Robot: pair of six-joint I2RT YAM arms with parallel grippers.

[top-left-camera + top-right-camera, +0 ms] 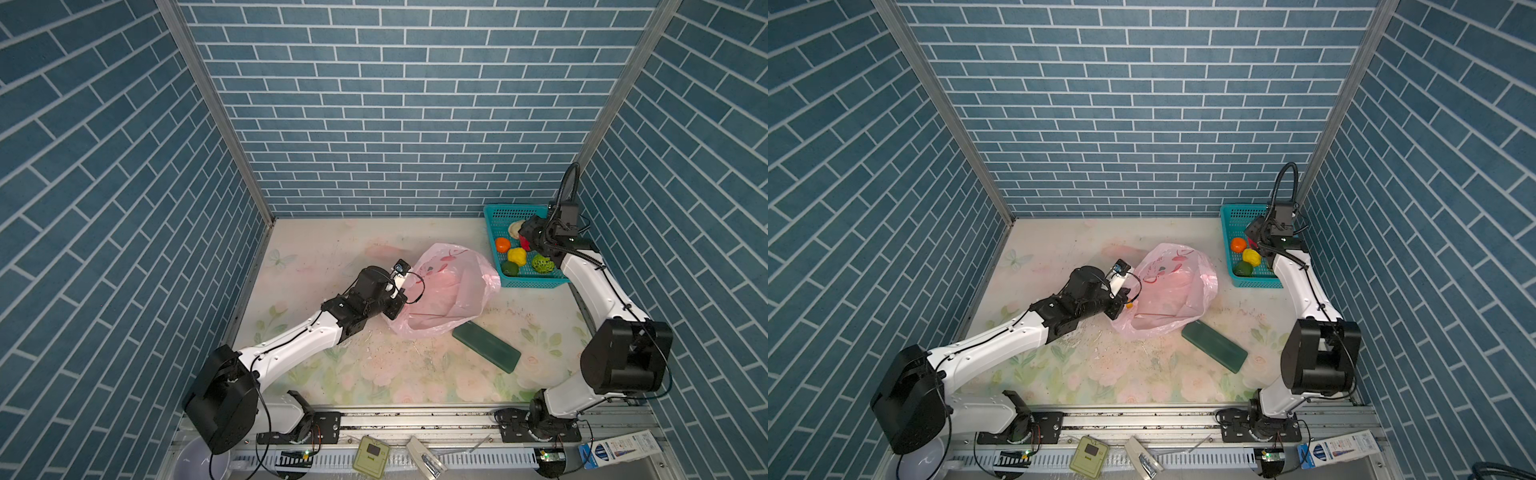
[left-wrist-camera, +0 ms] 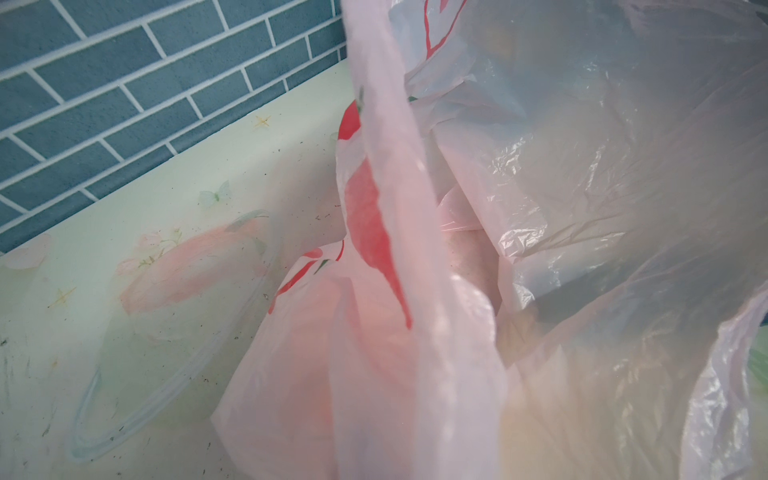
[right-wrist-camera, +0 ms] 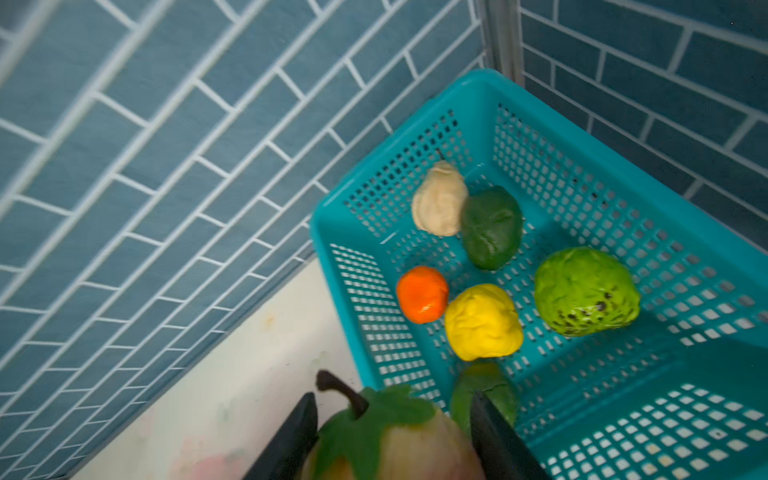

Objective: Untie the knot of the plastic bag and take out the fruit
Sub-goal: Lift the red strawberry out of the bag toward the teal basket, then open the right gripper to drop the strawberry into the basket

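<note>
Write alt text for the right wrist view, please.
The right gripper holds a leafy peach-coloured toy fruit near a teal perforated plastic basket containing a cream fruit, dark green fruit, orange fruit, yellow fruit and bright green fruit.

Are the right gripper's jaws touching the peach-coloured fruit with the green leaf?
Touching. The right wrist view shows the peach-coloured fruit wedged between the jaws of the right gripper, both inner faces against it.

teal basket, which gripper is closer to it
Right. The right gripper hangs at the edge of the teal basket holding a peach fruit; the left gripper is away across the table, shut on the plastic bag.
</note>
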